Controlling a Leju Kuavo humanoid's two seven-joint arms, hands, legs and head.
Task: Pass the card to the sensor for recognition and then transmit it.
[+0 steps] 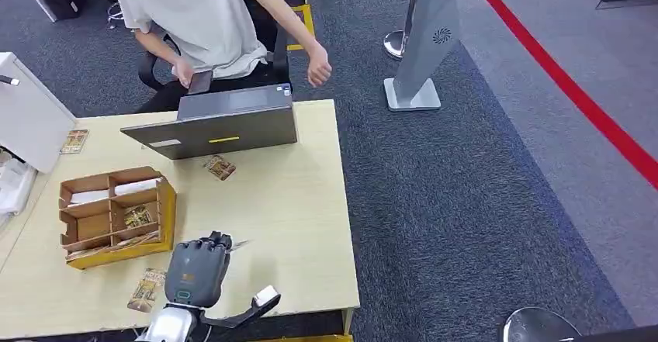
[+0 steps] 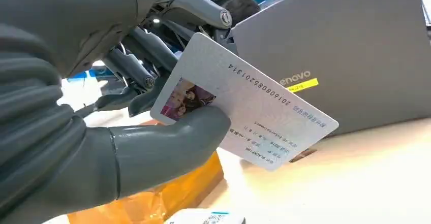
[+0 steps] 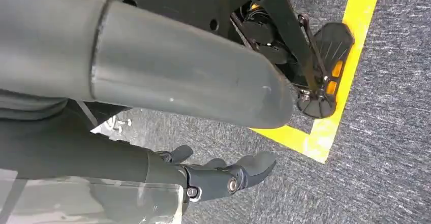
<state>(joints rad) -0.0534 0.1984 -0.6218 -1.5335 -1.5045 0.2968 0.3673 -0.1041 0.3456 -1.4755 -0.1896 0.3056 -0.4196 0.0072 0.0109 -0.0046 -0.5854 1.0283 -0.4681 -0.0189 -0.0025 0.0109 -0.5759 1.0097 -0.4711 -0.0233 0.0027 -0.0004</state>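
L hand (image 1: 198,271) is over the near part of the table (image 1: 295,226), just beside the wooden organizer box (image 1: 116,216) w/ its yellow front. It pinches the card (image 2: 244,102): in the L wrist view the thick thumb (image 2: 167,145) presses on the card's face near the small photo, darker fingers (image 2: 137,66) behind it. Card is pale grey, printed number along one edge, small text lines at the far end; held tilted, clear of the tabletop. In the head view only a thin sliver of the card (image 1: 239,243) pokes out past the fingers.

Beyond the card stands a grey laptop (image 1: 221,121), lid back facing the robot, yellow sticker on it; the L wrist view shows the same lid (image 2: 335,51) w/ the logo. Card is well short of the laptop, not touching it, as far as I can tell.

R hand (image 3: 223,176) hangs low over grey carpet (image 3: 391,132) beside a yellow floor stripe (image 3: 330,127); fingers loosely apart, holding nothing.

On the table: organizer compartments hold white slips and a small printed packet (image 1: 137,216). Another packet (image 1: 220,167) lies just in front of the laptop, one (image 1: 147,289) lies near the front edge by the L wrist, one (image 1: 75,140) at the far L side. A white box (image 1: 31,113) sits at the table's L end.

A person in a light shirt (image 1: 202,16) sits behind the laptop, one hand holding a dark phone (image 1: 199,81), the other arm (image 1: 306,43) stretched out to the side. A grey floor stand (image 1: 423,39) and a red floor line (image 1: 574,86) are off to the R.
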